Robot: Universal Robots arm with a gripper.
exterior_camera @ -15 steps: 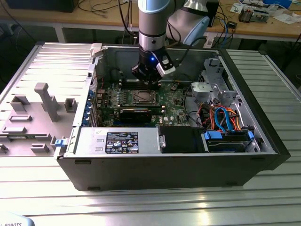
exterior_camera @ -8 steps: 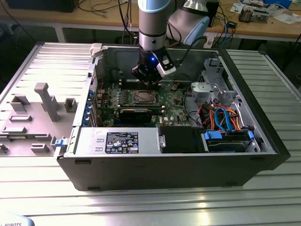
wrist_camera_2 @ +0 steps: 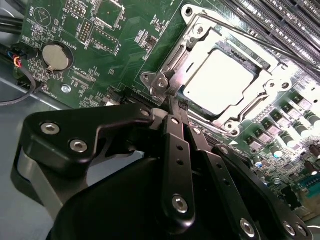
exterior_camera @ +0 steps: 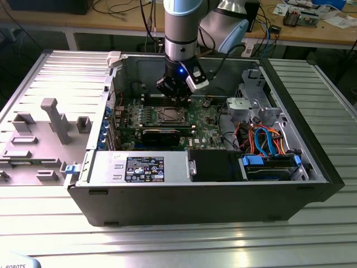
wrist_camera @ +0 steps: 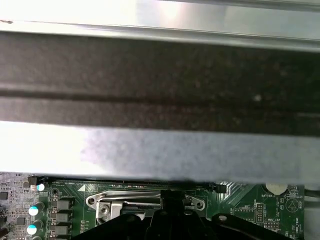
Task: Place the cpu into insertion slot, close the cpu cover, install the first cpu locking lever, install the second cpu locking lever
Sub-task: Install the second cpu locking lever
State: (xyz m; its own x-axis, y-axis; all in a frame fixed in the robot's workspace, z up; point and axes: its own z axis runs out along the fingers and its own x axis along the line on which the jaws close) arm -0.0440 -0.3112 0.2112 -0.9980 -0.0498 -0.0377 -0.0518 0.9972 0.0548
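An open computer case (exterior_camera: 223, 195) is seen lying on a ribbed metal surface (exterior_camera: 167, 240) in the exterior view, with the green motherboard (exterior_camera: 206, 120) exposed inside it. The arm (exterior_camera: 181, 28) is lowered into the case from above, and the hand (exterior_camera: 177, 96) is held just over the far edge of the insertion slot (exterior_camera: 169, 115), near the middle of the board.

In the second wrist view the cpu (wrist_camera_2: 216, 81) is seen seated flat in the insertion slot (wrist_camera_2: 192, 37), its pale metal face showing through the window of the cpu cover (wrist_camera_2: 260, 62), which is laid down over it. A thin lever rod (wrist_camera_2: 240, 32) is seen running along one side of the socket frame, next to the long memory slots (wrist_camera_2: 285, 20). A round coin battery (wrist_camera_2: 55, 56) is mounted on the board well apart from the socket.

The fingers (wrist_camera_2: 176, 125) of the hand (wrist_camera_2: 171, 102) are brought together to a narrow point, with no gap visible between them, and the tip is set at the edge of the socket frame beside a corner bracket (wrist_camera_2: 155, 82). Whether anything is pinched between the tips cannot be told.

In the first wrist view the socket frame (wrist_camera: 145, 200) is seen just beyond the fingers (wrist_camera: 170, 207), beneath the grey wall of the case (wrist_camera: 160, 150).
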